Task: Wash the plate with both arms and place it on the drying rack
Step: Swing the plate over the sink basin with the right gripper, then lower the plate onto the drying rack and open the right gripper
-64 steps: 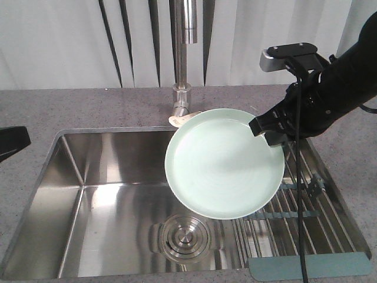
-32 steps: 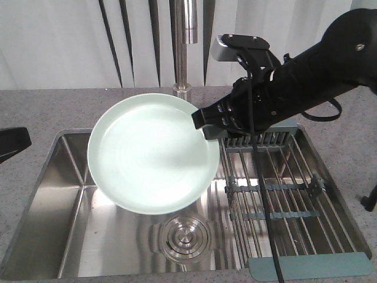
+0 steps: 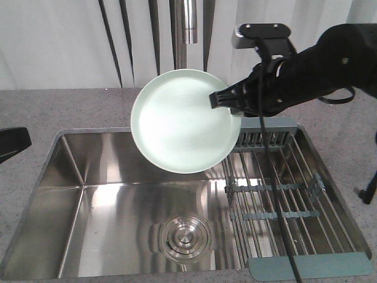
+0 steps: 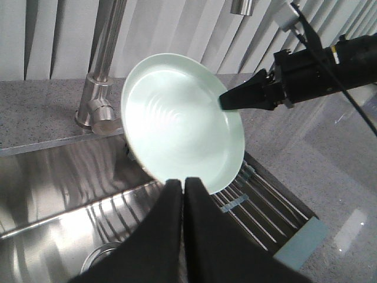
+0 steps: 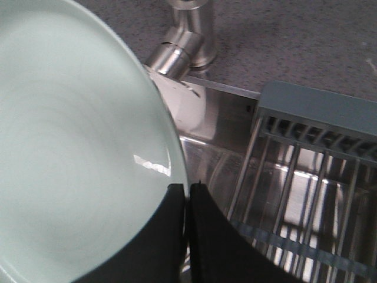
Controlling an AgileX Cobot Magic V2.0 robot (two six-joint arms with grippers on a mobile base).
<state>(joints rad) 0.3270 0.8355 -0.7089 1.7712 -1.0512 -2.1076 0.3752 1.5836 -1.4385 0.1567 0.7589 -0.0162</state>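
The right gripper [image 3: 222, 99] is clamped on the rim of the pale green plate [image 3: 182, 122], and that single pinch at the edge is all that carries it. The plate hangs tilted, face towards the room, above the back of the steel sink [image 3: 70, 168] and right in front of the faucet [image 3: 187, 23]. It is close to the drying rack [image 3: 277, 194], which lies across the sink's right side.

The left gripper [image 4: 184, 186] has its fingers drawn nearly together with nothing between them, and it sits short of the plate's lower edge, so it gives no support.

From where I stand, the main worry is the grip. Almost the whole plate hangs out to one side of the pinch, so a quick swing of the right arm [image 3: 318, 71] could make it pivot or slide free. It would then drop onto the hard basin near the drain [image 3: 184, 239]. The faucet is the second hazard, since the plate's far edge looks close enough to knock against it if the plate is pushed back or lifted. If water runs, a wet rim would hold even less surely.
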